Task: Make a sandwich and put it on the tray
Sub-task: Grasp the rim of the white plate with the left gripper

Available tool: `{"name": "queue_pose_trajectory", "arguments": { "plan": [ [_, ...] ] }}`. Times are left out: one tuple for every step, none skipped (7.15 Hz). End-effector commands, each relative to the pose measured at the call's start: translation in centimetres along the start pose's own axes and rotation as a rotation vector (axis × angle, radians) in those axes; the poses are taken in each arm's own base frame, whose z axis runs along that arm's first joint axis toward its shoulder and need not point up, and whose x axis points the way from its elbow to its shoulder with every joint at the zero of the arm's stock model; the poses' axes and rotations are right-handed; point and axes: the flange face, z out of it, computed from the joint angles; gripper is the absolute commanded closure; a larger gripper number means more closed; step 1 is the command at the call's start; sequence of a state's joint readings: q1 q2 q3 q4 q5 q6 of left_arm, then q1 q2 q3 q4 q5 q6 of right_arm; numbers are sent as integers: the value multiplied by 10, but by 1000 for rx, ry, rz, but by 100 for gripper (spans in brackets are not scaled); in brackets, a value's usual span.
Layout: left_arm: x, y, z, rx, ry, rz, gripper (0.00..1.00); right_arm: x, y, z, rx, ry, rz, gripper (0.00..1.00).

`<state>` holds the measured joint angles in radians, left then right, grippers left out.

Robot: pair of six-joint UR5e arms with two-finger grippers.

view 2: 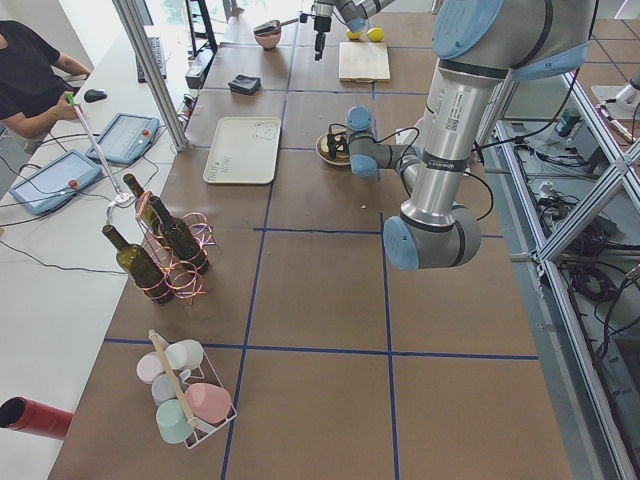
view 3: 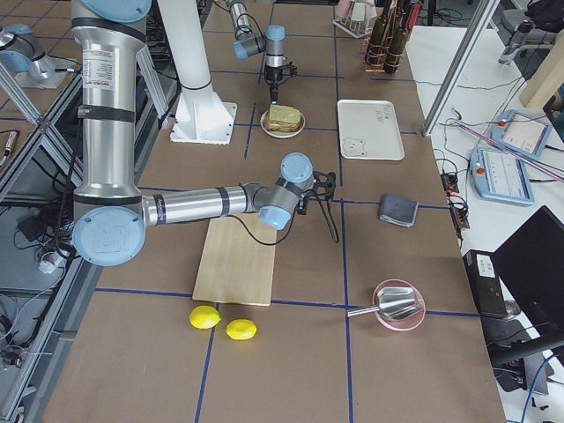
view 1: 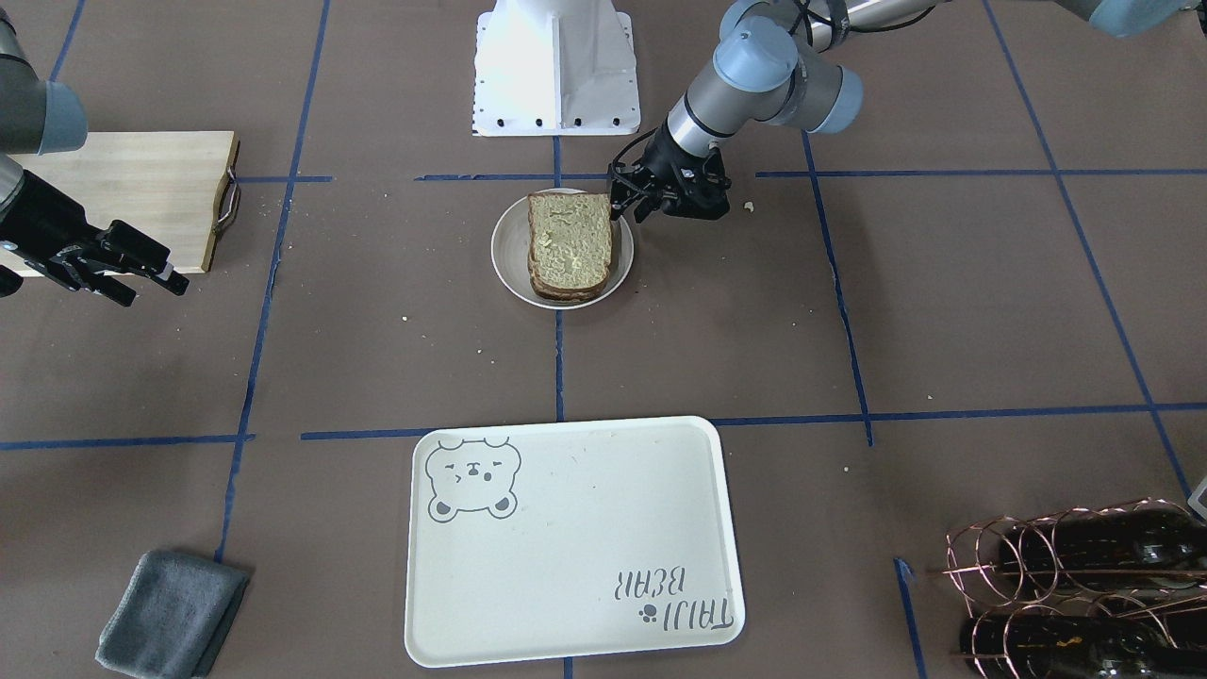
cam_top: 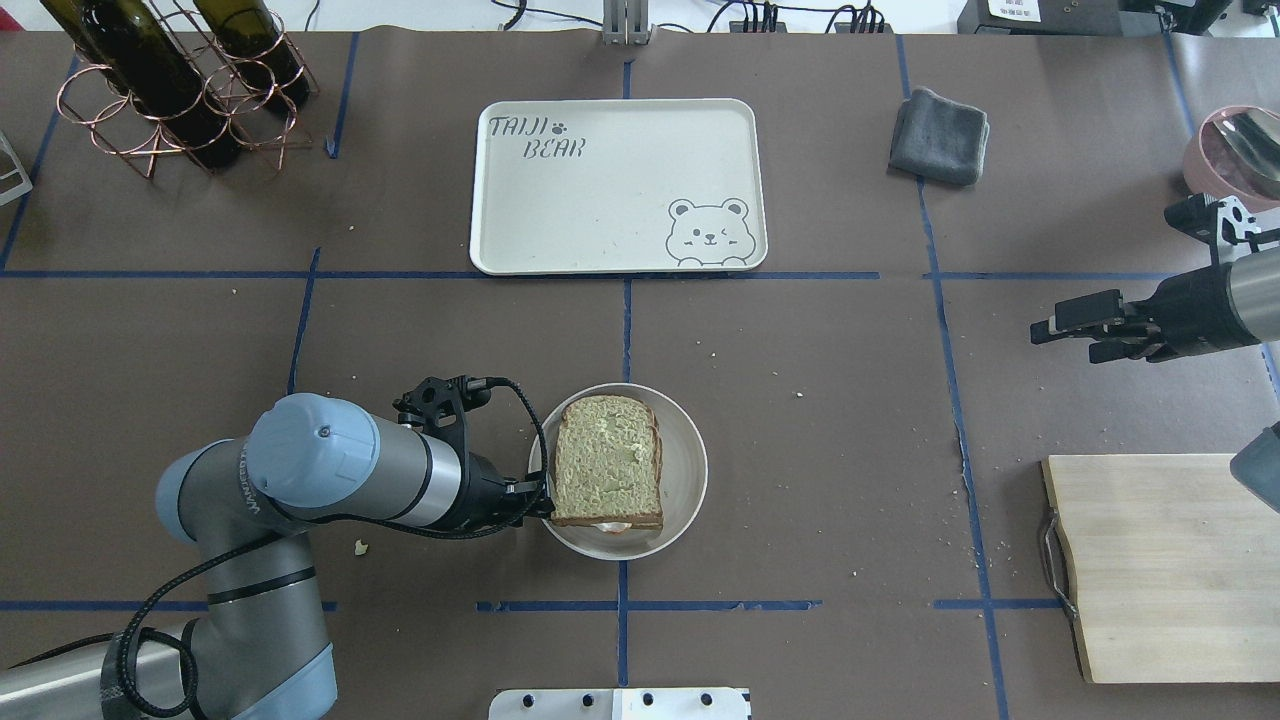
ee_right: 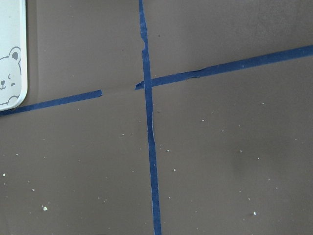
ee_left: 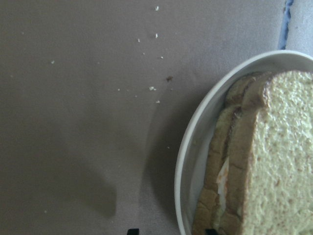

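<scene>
Brown paper gridded with blue tape covered the table (cam_top: pixel 800 450). The sandwich (cam_top: pixel 607 462) lay flat on a round plate (cam_top: pixel 688 470) in the near centre of the table, directly in front of my base. It consisted of two slices stacked crust to crust. In the left wrist view a white sliver of egg (ee_left: pixel 222 178) showed between the slices.

My left gripper (view 1: pixel 630 212) was low at the plate's left edge, just beside the sandwich. Its jaws stood apart and held nothing. In the left wrist view the two fingertips sat either side of the plate's rim, one outside it and one over the sandwich's crust. I could not tell whether either touched.

The tray (cam_top: pixel 600 200) lay on the far side of the table, well apart from the plate, with nothing on it. Its bear drawing faced me at the near right corner.

My right gripper (cam_top: pixel 1063 343) hovered far to the right, unclenched and holding nothing. A wooden board (cam_top: pixel 1160 570) lay near it on my side. A folded grey cloth (cam_top: pixel 940 135) lay just right of the tray. A wire rack of bottles (cam_top: pixel 170 90) stood at the far left corner.
</scene>
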<state>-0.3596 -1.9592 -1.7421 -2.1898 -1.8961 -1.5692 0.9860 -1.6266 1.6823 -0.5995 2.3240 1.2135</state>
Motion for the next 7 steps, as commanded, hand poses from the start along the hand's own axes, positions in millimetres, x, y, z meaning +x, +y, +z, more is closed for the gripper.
{"name": "queue_pose_trajectory", "arguments": {
  "plan": [
    [2,0,0,7,2,6,57,1,0,1,-1,1,-2,0],
    [0,-2,3,12,-2,6,58,1,0,1,-2,2,1,0],
    [-3,-5,6,14,-9,4,60,3,0,2,-1,3,2,0],
    [-5,-9,6,26,-13,7,62,4,0,2,-1,3,1,0],
    [-3,-12,7,44,-12,43,62,4,0,2,-1,3,2,0],
    [-2,-17,4,53,-9,47,62,5,0,2,-1,4,3,0],
    [-1,-17,3,54,-7,49,64,5,0,2,2,5,3,0]
  ]
}}
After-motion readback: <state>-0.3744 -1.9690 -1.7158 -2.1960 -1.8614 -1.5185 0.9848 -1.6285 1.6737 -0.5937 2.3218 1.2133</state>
